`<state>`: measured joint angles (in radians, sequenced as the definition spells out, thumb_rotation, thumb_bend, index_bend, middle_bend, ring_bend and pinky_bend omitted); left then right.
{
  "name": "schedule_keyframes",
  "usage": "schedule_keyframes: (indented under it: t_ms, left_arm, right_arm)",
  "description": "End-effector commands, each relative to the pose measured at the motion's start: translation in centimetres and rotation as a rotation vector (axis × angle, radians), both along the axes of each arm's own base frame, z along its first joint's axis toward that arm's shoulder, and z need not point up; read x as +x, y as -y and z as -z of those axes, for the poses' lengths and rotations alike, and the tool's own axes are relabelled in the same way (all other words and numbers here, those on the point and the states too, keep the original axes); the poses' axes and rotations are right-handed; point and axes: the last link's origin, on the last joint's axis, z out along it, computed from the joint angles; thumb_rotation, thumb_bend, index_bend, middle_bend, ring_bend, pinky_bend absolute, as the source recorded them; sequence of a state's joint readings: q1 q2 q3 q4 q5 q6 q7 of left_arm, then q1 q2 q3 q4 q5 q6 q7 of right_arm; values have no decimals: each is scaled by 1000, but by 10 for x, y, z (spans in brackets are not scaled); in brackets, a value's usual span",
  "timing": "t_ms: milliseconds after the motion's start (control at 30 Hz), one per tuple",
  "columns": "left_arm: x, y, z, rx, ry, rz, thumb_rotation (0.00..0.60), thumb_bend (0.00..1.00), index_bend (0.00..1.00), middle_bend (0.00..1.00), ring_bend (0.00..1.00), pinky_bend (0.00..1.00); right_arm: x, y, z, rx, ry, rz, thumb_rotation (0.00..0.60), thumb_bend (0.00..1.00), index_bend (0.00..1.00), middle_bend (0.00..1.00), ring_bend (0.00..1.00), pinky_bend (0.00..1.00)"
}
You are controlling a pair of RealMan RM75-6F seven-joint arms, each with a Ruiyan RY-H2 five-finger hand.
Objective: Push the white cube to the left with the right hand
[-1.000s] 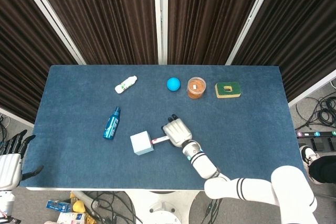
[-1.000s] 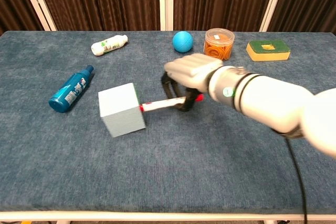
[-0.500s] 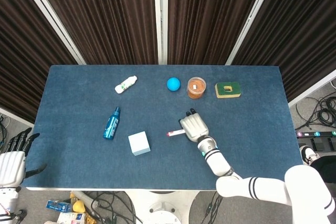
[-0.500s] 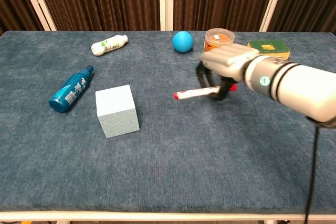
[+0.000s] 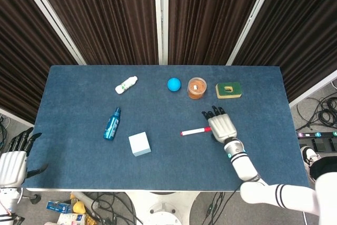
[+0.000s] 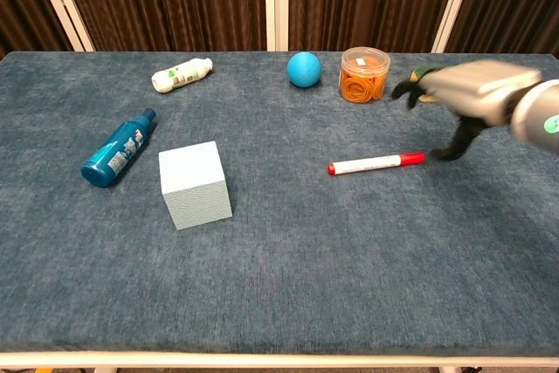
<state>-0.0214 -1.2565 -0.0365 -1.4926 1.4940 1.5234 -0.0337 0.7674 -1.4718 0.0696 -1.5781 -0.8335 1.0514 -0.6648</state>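
Right hand (image 5: 221,126) open, empty, at three o'clock from marker (image 5: 192,131). Recommended: clear marker, meet cube (image 5: 139,144) on its three-o'clock face, push squarely toward nine.

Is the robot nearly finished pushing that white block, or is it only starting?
It looks about finished. The white cube sits near the blue bottle, with nothing touching it. The right hand is open, off to the right, and the red marker lies on the table beside it. Little seems left but resting the arm.
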Motion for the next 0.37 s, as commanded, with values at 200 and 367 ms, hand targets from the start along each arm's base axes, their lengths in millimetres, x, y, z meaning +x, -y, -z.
schedule_keyframes:
  t_ms: [200,367]
  left_arm:
    - [0,-6,1,3,3,-4,600,138,216,157,97,130]
    - [3,-11,3,-7,-3,4,600,139,216,157,97,130]
  right_arm:
    - [-81,-65,-121,-268,99,70,600,202,110,183,13,89]
    - [-111,-114,-151,-361,171,98,600,202,109,161,4,87]
